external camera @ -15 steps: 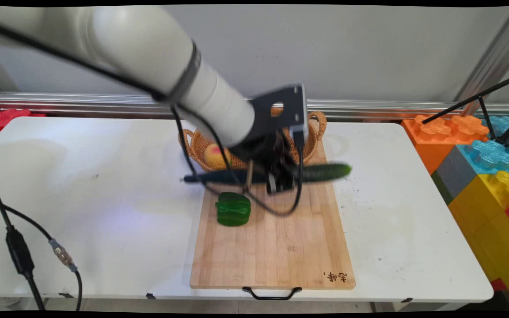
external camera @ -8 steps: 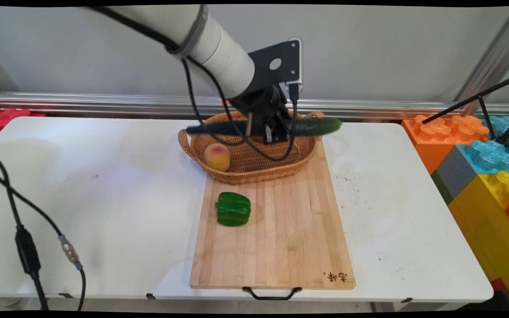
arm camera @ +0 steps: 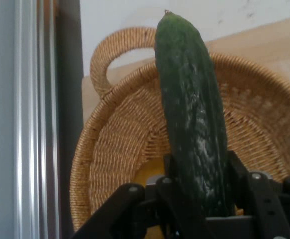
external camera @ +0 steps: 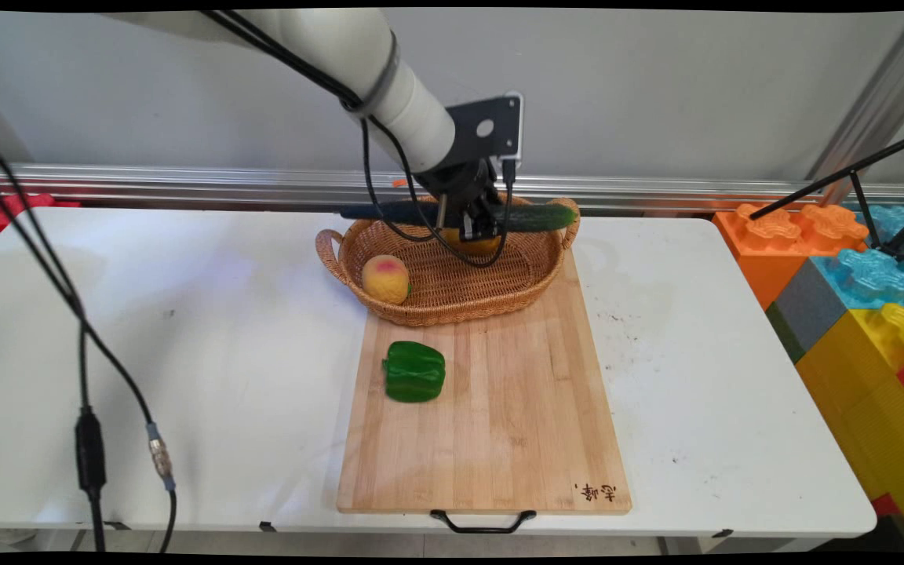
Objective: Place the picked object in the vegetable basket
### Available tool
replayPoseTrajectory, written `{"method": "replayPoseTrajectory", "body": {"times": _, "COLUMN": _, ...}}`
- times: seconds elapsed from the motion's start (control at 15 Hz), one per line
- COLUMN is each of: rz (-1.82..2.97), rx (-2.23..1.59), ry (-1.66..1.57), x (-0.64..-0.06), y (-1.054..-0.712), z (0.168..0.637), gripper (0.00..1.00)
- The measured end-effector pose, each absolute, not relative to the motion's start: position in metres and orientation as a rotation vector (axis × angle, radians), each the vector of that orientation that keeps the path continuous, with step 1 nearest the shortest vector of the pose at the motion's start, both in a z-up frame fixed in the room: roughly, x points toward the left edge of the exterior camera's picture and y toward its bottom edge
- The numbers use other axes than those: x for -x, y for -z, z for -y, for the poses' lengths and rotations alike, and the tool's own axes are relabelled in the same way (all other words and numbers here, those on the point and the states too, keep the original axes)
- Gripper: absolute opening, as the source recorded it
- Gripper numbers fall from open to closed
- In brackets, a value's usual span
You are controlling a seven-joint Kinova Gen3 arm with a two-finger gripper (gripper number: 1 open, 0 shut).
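Your claw [external camera: 474, 229] is clamped across the middle of the cucumber [external camera: 534, 217], so it hangs level and balanced over the back of the basket [external camera: 452, 310]. A peach [external camera: 386, 278] lies in the basket; a green pepper [external camera: 414, 372] sits on the cutting board [external camera: 515, 439].

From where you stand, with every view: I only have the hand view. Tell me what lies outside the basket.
Observer: A green pepper lies on the wooden cutting board, nearer the camera than the basket.
Operator: Report what else is in the basket.
Observer: A peach sits at its left side.
Operator: Give me the cucumber's height.
Observer: The cucumber, gripped by the gripper, hangs level above the basket's far rim, touching nothing that I can see.
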State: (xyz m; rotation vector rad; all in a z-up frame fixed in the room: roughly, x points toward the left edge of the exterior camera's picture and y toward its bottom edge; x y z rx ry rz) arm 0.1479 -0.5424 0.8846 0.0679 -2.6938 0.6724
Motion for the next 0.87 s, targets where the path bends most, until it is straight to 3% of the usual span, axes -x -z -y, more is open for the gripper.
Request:
{"method": "replayPoseTrajectory", "body": {"times": 0.53, "rz": 2.762, "rx": 0.016, "ry": -0.617, "x": -0.155, "y": -0.822, "z": 0.589, "gripper": 0.0}}
{"method": "replayPoseTrajectory", "body": {"times": 0.6, "rz": 2.763, "rx": 0.016, "ry": -0.62, "x": -0.156, "y": -0.82, "z": 0.592, "gripper": 1.0}}
{"method": "replayPoseTrajectory", "body": {"times": 0.87, "rz": 2.745, "rx": -0.021, "ry": -0.587, "x": -0.154, "y": -0.826, "z": 0.591, "gripper": 1.0}}
